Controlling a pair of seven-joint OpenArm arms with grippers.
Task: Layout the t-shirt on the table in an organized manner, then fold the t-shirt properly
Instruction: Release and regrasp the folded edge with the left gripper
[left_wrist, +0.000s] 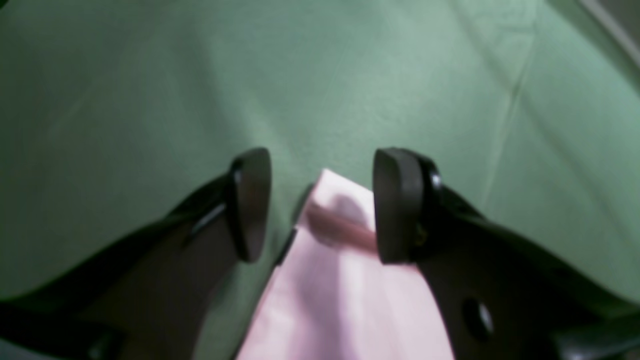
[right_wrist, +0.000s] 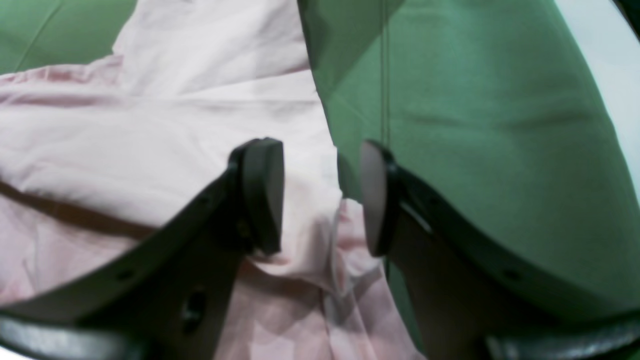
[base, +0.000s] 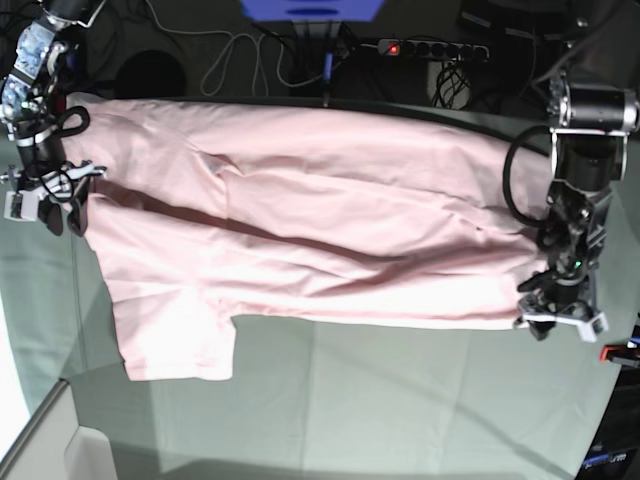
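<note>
Dim, cluttered floor area behind a brightly lit work surface, seen from above.

Beyond the far edge, the dark floor (base: 250, 60) holds a black power strip (base: 432, 48) with a glowing red switch, a pale cable (base: 235, 55) looping across the shadow, and a blue object (base: 312, 9) at the top centre, cut off by the frame. More dark cables tangle at the upper right. Strong light whitens the lower left corner, while the background stays in shadow.

A lab: cloth-draped table (base: 400, 400), power strip (base: 432, 48) and loose cables (base: 235, 60) behind
</note>
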